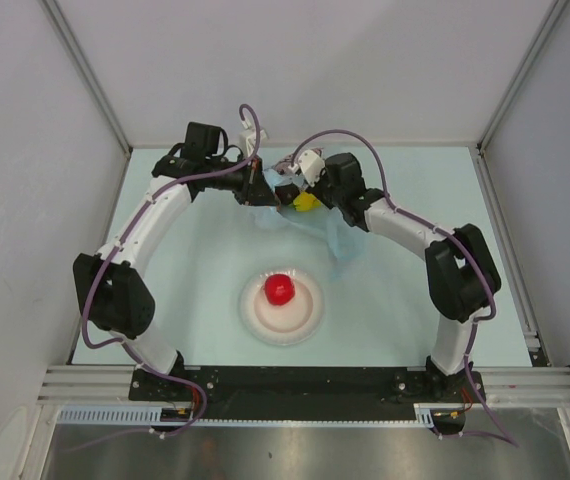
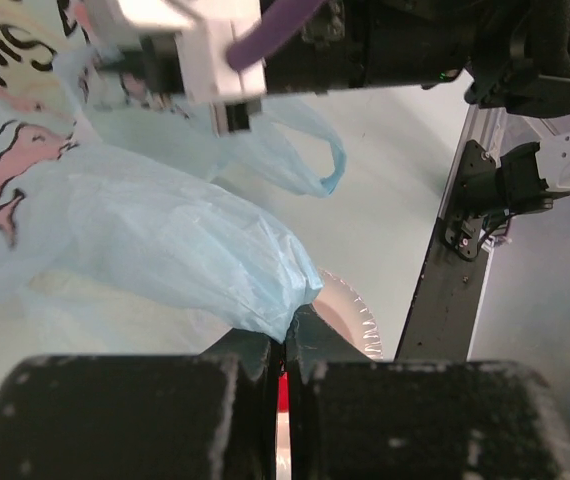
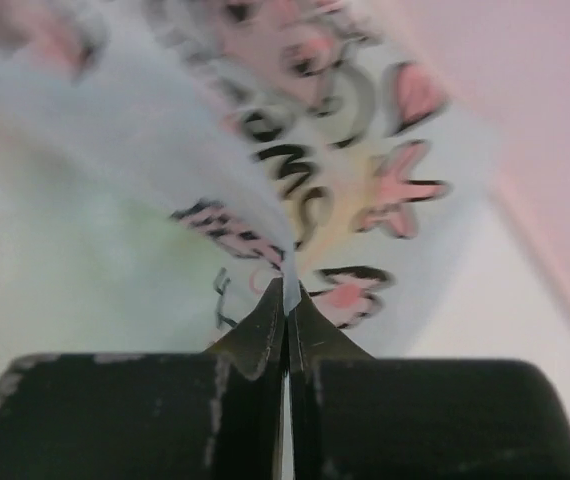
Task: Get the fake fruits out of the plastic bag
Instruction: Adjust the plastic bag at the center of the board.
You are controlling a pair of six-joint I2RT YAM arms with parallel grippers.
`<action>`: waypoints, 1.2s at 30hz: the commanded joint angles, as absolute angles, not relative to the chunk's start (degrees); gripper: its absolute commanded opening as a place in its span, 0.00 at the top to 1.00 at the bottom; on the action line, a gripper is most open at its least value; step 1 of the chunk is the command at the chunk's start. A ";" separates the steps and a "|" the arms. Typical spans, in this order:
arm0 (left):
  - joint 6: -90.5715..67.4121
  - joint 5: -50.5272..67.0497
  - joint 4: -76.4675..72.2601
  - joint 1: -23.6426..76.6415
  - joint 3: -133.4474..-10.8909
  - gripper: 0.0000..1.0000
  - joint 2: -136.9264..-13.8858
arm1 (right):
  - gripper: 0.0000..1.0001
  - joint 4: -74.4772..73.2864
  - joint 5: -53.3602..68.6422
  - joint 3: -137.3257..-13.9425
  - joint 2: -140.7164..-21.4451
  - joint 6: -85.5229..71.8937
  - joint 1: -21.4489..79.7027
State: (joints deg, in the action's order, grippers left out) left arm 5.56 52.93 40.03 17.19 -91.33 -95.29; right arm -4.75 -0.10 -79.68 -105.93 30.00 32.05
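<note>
Over the tabletop (image 1: 385,320), the plastic bag (image 1: 340,240) is being held up by the left hand (image 2: 285,335) and right hand (image 3: 286,295), both pinching it tight. The plate (image 1: 255,325) is holding the red apple (image 1: 279,289). The yellow banana (image 1: 305,202) is peeking out, probably needing a shake next.

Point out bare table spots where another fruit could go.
Bare table lies left of the plate up to the left arm, and right of it up to the right arm, nearer than the plastic bag. The back centre is crowded: left claw and right claw both pinch the bag, beside a yellow fruit. The plate holds a red apple.
</note>
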 commanded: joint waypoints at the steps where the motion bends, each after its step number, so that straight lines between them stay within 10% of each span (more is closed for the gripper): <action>1: 5.98 54.93 39.02 17.05 -93.69 1.00 -94.92 | 1.00 19.79 -16.58 -80.24 -106.43 45.66 30.15; 5: 5.98 55.28 38.59 17.05 -94.04 1.00 -95.36 | 0.98 31.01 -18.81 -80.51 -107.66 53.60 30.76; 10: 5.45 54.85 38.32 17.05 -94.92 1.00 -95.36 | 0.39 28.13 -20.30 -80.51 -106.79 55.20 32.61; 18: 2.90 54.14 37.36 17.05 -94.13 1.00 -94.75 | 0.11 10.88 -9.36 -81.82 -93.89 49.60 37.52; 21: 0.97 55.02 36.04 17.05 -92.99 1.00 -94.66 | 0.18 -1.62 1.97 -82.53 -90.71 38.98 37.44; 31: -0.95 56.60 34.80 17.05 -93.34 1.00 -94.13 | 0.89 -15.82 13.00 -82.36 -94.48 21.71 37.35; 36: -1.40 57.13 34.37 16.96 -93.95 1.00 -94.13 | 0.99 -16.08 14.24 -82.18 -96.68 20.83 37.88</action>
State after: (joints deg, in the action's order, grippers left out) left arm 0.03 54.52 36.40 17.19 -92.33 -95.59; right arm -13.69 10.98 -81.62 -95.98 25.02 37.65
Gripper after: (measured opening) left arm 0.008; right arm 0.035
